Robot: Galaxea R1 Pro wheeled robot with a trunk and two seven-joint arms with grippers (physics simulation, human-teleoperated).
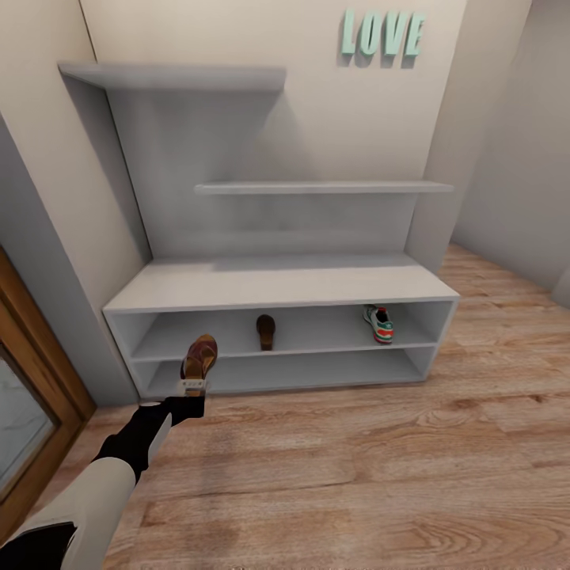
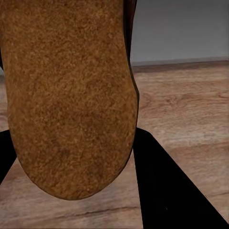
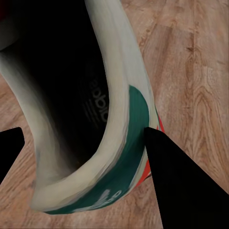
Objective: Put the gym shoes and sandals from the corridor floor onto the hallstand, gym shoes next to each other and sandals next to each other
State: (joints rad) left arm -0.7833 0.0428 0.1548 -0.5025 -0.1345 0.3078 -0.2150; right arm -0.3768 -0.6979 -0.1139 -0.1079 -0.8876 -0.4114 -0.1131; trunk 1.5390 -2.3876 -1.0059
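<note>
Left gripper (image 1: 193,385) pinches a brown sandal (image 1: 199,356), held up in front of the hallstand (image 1: 277,286), over the left end of its shelf slots. Left wrist view: the sandal's tan sole (image 2: 67,95) sits between the dark fingers (image 2: 167,191), plank floor (image 2: 186,109) beyond. Second sandal (image 1: 266,331) lies mid upper slot; one gym shoe (image 1: 379,323) at that slot's right end. Right gripper (image 3: 81,143) clamps the other gym shoe (image 3: 114,143) by its heel rim, over the floor. "LOVE" letters (image 1: 383,35) on the wall, wooden door frame (image 1: 32,364) left of the rack.
</note>
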